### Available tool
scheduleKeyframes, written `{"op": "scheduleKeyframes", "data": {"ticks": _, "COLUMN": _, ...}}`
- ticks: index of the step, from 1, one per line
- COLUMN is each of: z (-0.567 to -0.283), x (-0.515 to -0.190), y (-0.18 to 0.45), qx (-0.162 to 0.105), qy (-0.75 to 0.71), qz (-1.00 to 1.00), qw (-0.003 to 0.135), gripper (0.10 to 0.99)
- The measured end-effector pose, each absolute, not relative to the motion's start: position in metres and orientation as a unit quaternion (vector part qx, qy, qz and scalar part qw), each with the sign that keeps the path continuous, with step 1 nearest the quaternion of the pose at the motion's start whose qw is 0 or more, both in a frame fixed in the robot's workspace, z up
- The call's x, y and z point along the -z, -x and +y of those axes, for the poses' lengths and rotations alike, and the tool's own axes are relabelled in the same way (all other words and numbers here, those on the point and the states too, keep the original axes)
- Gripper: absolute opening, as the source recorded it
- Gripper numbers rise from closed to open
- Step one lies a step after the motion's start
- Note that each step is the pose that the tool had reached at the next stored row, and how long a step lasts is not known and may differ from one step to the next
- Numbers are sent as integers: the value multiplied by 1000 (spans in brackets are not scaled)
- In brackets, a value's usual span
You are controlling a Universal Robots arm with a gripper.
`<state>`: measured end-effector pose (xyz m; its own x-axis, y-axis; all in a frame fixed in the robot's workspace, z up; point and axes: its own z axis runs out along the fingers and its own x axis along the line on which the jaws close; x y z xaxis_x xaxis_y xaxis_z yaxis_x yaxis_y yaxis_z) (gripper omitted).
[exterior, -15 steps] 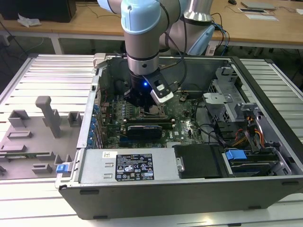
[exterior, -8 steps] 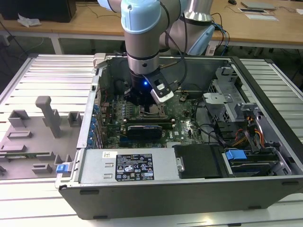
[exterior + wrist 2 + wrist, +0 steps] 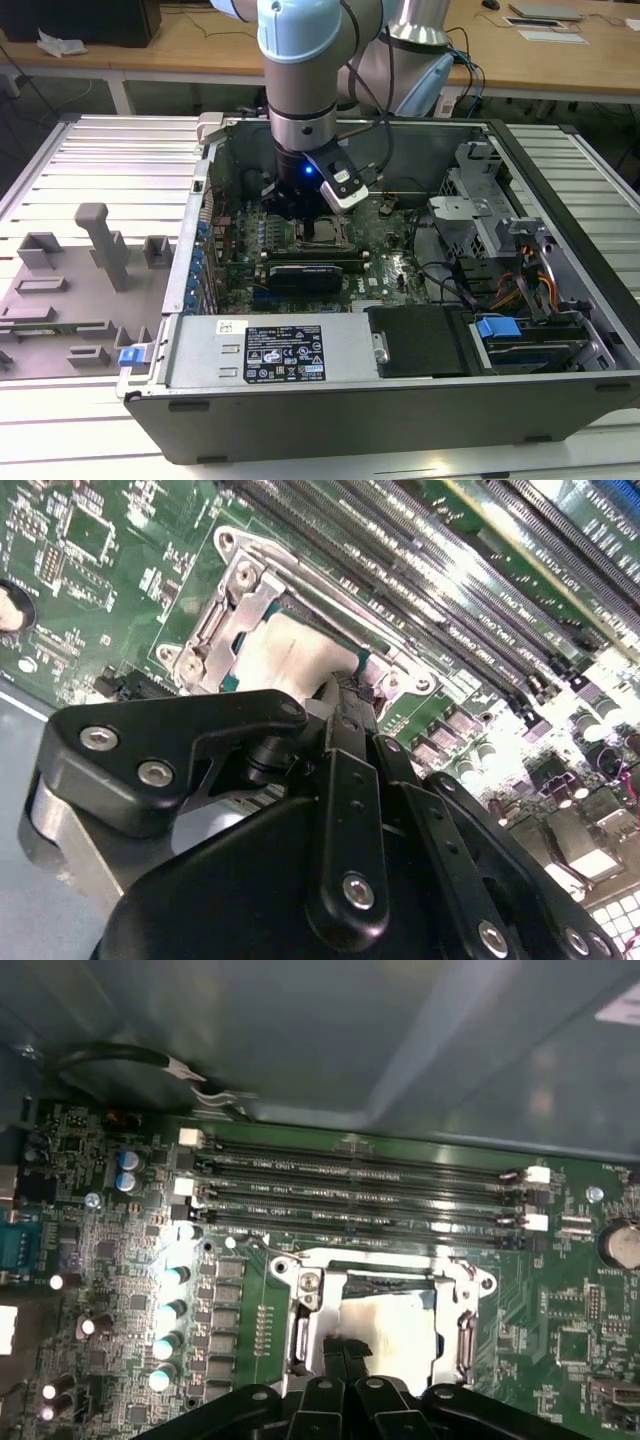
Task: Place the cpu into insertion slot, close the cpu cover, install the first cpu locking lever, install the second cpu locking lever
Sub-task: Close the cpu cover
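Closed fingers (image 3: 333, 1362) over partly hidden cpu (image 3: 395, 1320)

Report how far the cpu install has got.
Done: the cpu lies flat in the insertion slot, and the cpu cover looks folded down around it. In hand: the gripper, shut, is down at the socket's edge over the chip. Left: the two locking levers; whether either is latched cannot be told.

Long black memory slots (image 3: 380, 1200) cross the green motherboard (image 3: 130, 1260) inside an open computer case (image 3: 400, 410) beside grey fixture blocks (image 3: 105, 245).
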<state>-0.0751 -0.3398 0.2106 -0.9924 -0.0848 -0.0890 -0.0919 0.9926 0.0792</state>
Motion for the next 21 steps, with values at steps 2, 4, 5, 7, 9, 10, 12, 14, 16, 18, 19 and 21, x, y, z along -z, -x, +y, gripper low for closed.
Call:
{"op": "scheduleKeyframes", "data": {"ticks": 2, "z": -340, "x": -210, "y": 78, "qx": -40, "qy": 44, "qz": 997, "qw": 43, "gripper": 106}}
{"op": "scheduleKeyframes", "data": {"ticks": 4, "z": -340, "x": -210, "y": 80, "qx": -39, "qy": 44, "qz": 997, "qw": 43, "gripper": 106}}
{"op": "scheduleKeyframes", "data": {"ticks": 5, "z": -340, "x": -210, "y": 82, "qx": -38, "qy": 44, "qz": 997, "qw": 43, "gripper": 106}}
{"op": "scheduleKeyframes", "data": {"ticks": 7, "z": -340, "x": -208, "y": 83, "qx": -38, "qy": 44, "qz": 997, "qw": 43, "gripper": 106}}
{"op": "scheduleKeyframes", "data": {"ticks": 9, "z": -340, "x": -206, "y": 83, "qx": -38, "qy": 45, "qz": 997, "qw": 42, "gripper": 106}}
{"op": "scheduleKeyframes", "data": {"ticks": 10, "z": -340, "x": -205, "y": 83, "qx": -38, "qy": 44, "qz": 997, "qw": 42, "gripper": 106}}
{"op": "scheduleKeyframes", "data": {"ticks": 12, "z": -340, "x": -204, "y": 83, "qx": -38, "qy": 44, "qz": 997, "qw": 42, "gripper": 106}}
{"op": "scheduleKeyframes", "data": {"ticks": 14, "z": -340, "x": -203, "y": 83, "qx": -38, "qy": 44, "qz": 997, "qw": 42, "gripper": 106}}
{"op": "scheduleKeyframes", "data": {"ticks": 16, "z": -340, "x": -203, "y": 82, "qx": -38, "qy": 44, "qz": 997, "qw": 42, "gripper": 106}}
{"op": "scheduleKeyframes", "data": {"ticks": 18, "z": -340, "x": -203, "y": 80, "qx": -38, "qy": 44, "qz": 997, "qw": 42, "gripper": 106}}
{"op": "scheduleKeyframes", "data": {"ticks": 19, "z": -340, "x": -203, "y": 79, "qx": -38, "qy": 44, "qz": 997, "qw": 42, "gripper": 106}}
{"op": "scheduleKeyframes", "data": {"ticks": 21, "z": -340, "x": -203, "y": 78, "qx": -38, "qy": 44, "qz": 997, "qw": 42, "gripper": 106}}
